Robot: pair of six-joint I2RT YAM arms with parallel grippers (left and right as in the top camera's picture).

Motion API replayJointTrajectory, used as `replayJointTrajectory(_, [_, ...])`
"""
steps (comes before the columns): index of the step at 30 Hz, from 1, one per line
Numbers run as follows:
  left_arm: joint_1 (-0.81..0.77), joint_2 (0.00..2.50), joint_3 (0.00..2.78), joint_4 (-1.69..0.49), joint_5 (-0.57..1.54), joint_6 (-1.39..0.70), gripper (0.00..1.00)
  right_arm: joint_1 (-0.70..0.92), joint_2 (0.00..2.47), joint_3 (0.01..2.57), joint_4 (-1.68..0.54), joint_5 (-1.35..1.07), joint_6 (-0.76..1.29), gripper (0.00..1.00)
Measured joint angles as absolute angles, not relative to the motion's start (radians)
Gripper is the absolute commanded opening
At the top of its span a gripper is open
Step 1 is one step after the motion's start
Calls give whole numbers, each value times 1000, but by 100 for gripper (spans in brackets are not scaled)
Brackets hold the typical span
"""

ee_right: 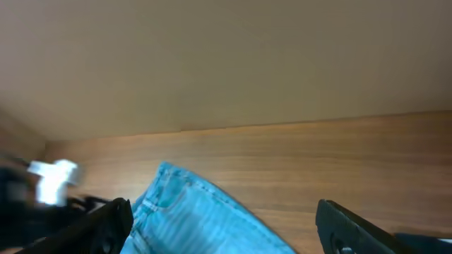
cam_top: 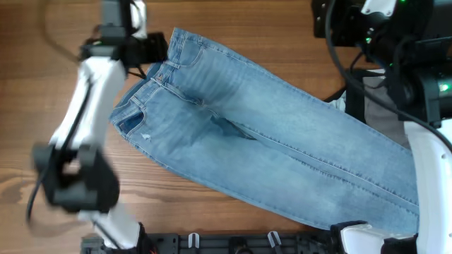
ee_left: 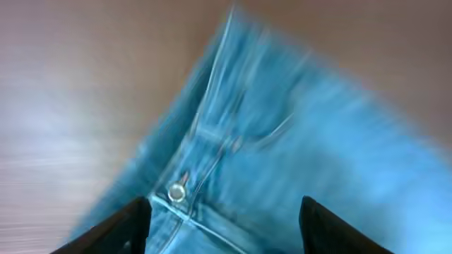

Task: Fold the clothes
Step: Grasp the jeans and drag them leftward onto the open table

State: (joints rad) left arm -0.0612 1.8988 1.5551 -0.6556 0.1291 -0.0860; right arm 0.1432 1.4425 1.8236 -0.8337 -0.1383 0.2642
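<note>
The light-blue jeans (cam_top: 282,141) lie flat and diagonal on the wooden table, waist at the upper left, legs running to the lower right. A small rip (cam_top: 146,136) shows near the waist. My left gripper (cam_top: 157,48) is open over the waistband. In the blurred left wrist view its fingers (ee_left: 224,204) straddle the denim (ee_left: 296,134) just below the waist button (ee_left: 176,191). My right gripper (cam_top: 328,28) is open and empty at the upper right, clear of the cloth. Its wrist view (ee_right: 224,208) looks across the table at the waist corner (ee_right: 183,204).
A dark grey item (cam_top: 385,106) and black cables (cam_top: 346,67) lie at the right beside the legs. A black rail (cam_top: 233,243) runs along the front edge. Bare wood (cam_top: 42,92) lies left of the jeans.
</note>
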Motion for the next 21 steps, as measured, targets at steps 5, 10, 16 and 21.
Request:
replayJointTrajectory(5, [-82, 2128, 1532, -610, 128, -55, 71, 133, 1446, 1824, -853, -117, 264, 89])
replayJointTrajectory(10, [-94, 2156, 1539, -579, 125, -18, 11, 131, 1472, 1824, -881, -103, 264, 89])
replayJointTrajectory(16, [-57, 2190, 1584, -656, 31, -121, 4, 131, 1482, 1824, -897, -102, 264, 88])
replayJointTrajectory(21, [91, 2186, 1560, -656, 138, -212, 4, 131, 1483, 1824, -949, -74, 264, 88])
